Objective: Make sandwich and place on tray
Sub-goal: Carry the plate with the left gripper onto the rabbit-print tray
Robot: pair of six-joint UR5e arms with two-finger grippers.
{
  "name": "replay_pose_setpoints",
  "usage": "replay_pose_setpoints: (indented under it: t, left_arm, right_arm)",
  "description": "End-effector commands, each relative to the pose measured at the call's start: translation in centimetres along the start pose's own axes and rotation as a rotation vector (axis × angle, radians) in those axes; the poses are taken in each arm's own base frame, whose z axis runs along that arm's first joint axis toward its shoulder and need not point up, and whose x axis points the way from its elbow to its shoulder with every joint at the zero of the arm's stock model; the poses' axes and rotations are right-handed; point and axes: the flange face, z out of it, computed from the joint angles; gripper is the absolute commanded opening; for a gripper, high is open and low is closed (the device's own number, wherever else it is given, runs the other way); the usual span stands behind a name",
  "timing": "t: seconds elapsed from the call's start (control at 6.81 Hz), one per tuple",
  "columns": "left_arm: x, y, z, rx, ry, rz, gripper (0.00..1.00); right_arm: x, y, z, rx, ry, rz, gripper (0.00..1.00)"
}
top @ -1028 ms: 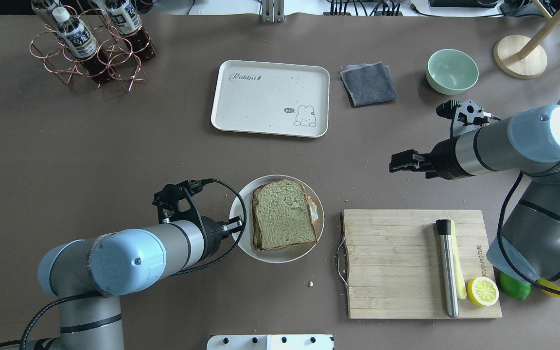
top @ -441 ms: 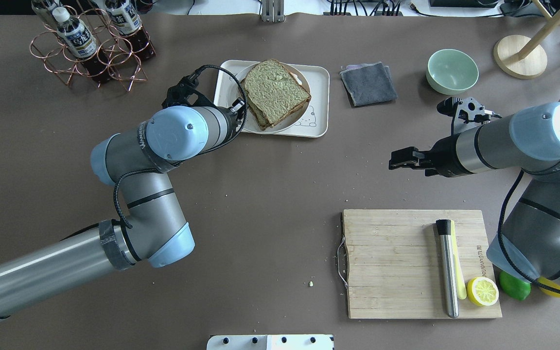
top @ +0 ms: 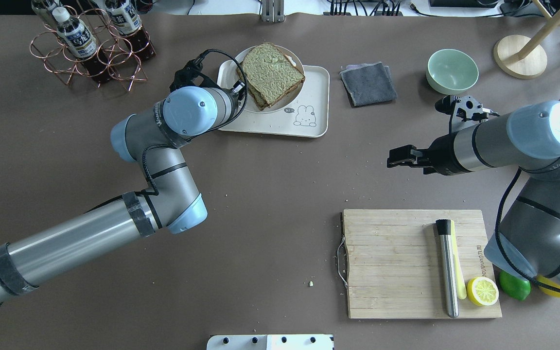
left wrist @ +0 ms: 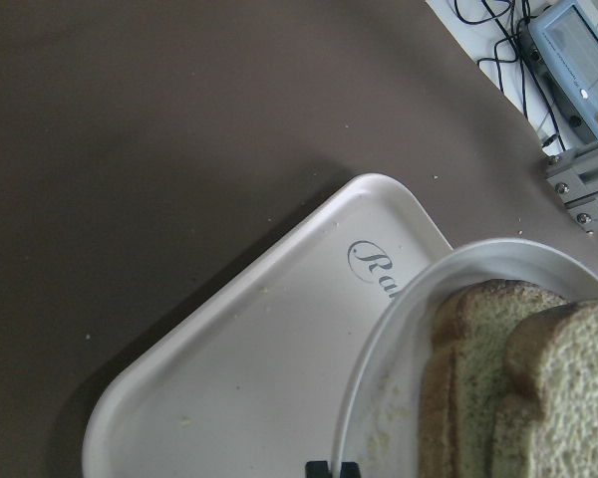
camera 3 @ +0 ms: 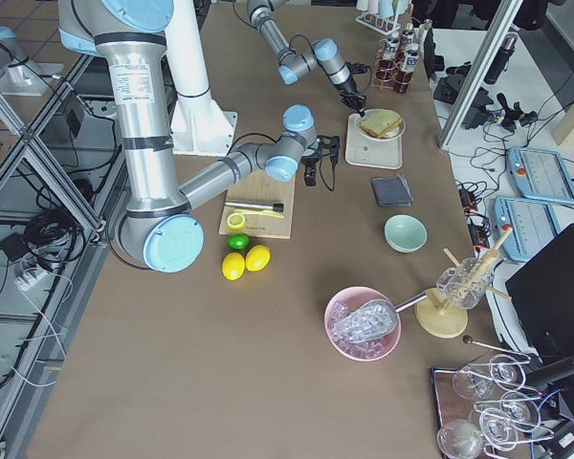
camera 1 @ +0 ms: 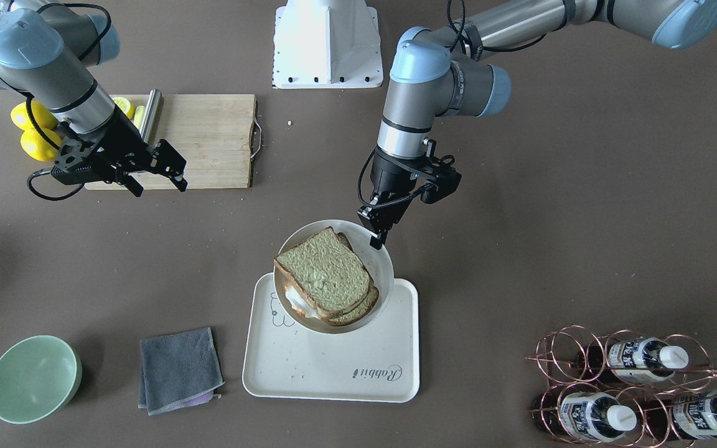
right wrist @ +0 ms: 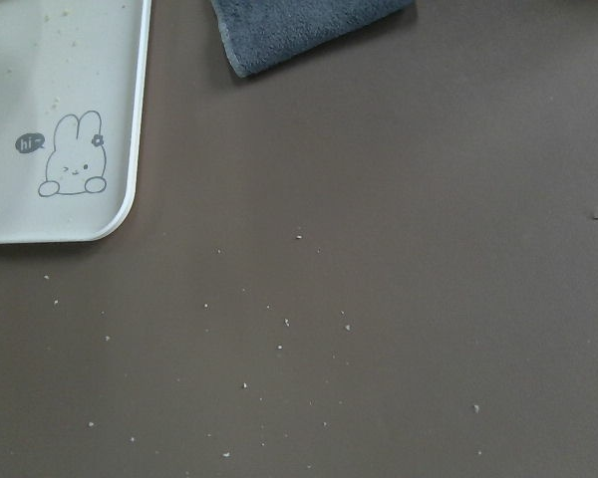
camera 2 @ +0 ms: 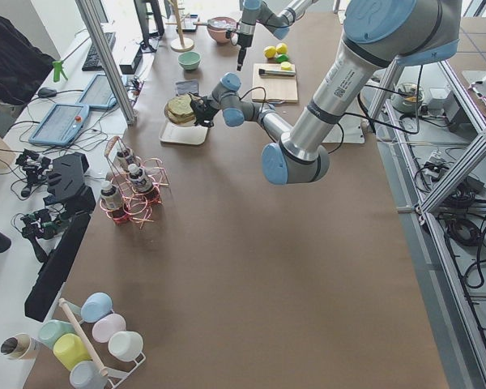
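Note:
My left gripper (top: 237, 91) is shut on the rim of a round white plate (top: 286, 100) and holds it, slightly tilted, above the cream tray (top: 280, 125). The sandwich (top: 271, 73) lies on the plate: two greenish-beige bread slices with white egg (camera 1: 295, 300) showing at one edge. In the front view the gripper (camera 1: 378, 239) pinches the plate (camera 1: 384, 269) on the robot's side, over the tray (camera 1: 333, 367). The left wrist view shows the tray (left wrist: 249, 368) under the plate (left wrist: 399, 329). My right gripper (top: 391, 162) is open and empty, right of the tray over bare table.
A wooden cutting board (top: 396, 262) with a metal rod and half a lemon lies near right. A grey cloth (top: 368, 83) and a green bowl (top: 452, 71) lie right of the tray. A copper bottle rack (top: 90, 48) stands far left.
My left arm has carried the plate with the sandwich from the near middle of the table out over the tray, then slightly farther. The right arm has barely moved.

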Motion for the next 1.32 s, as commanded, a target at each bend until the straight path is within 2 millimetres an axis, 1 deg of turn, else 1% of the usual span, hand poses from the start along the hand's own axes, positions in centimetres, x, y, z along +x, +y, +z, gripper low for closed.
replay_pose_setpoints:
  t: [0.0, 0.15, 0.44, 0.73, 0.88, 1.03, 1.18]
  left_arm:
    - [-0.3, 0.3, 0.7, 0.001, -0.011, 0.03, 0.0]
    - [-0.5, 0.7, 0.7, -0.006, -0.014, 0.05, 0.0]
    - [-1.0, 0.7, 1.6, 0.003, -0.031, 0.058, 0.0]
    - [-1.1, 0.7, 1.8, 0.004, -0.036, 0.09, 0.0]
    - [-1.2, 0.7, 2.0, 0.005, -0.038, 0.098, 0.19]
    - [-1.3, 0.6, 2.0, 0.007, -0.039, 0.099, 0.72]
    - [-1.0, 0.2, 1.9, 0.008, -0.035, 0.095, 0.74]
  right_arm:
    - [0.2, -0.4, -0.1, 0.007, 0.004, 0.005, 0.99]
    - [0.4, -0.6, 0.0, 0.009, 0.008, 0.009, 0.99]
    - [0.8, -0.9, 0.1, 0.012, 0.013, 0.013, 0.99]
    - [1.2, -1.4, 0.0, 0.018, 0.02, 0.019, 0.99]
    - [1.3, -1.6, -0.1, 0.021, 0.02, 0.022, 0.99]
    - [1.3, -1.6, -0.1, 0.021, 0.02, 0.024, 0.99]
    - [0.8, -1.8, -0.3, 0.023, 0.011, 0.022, 0.99]
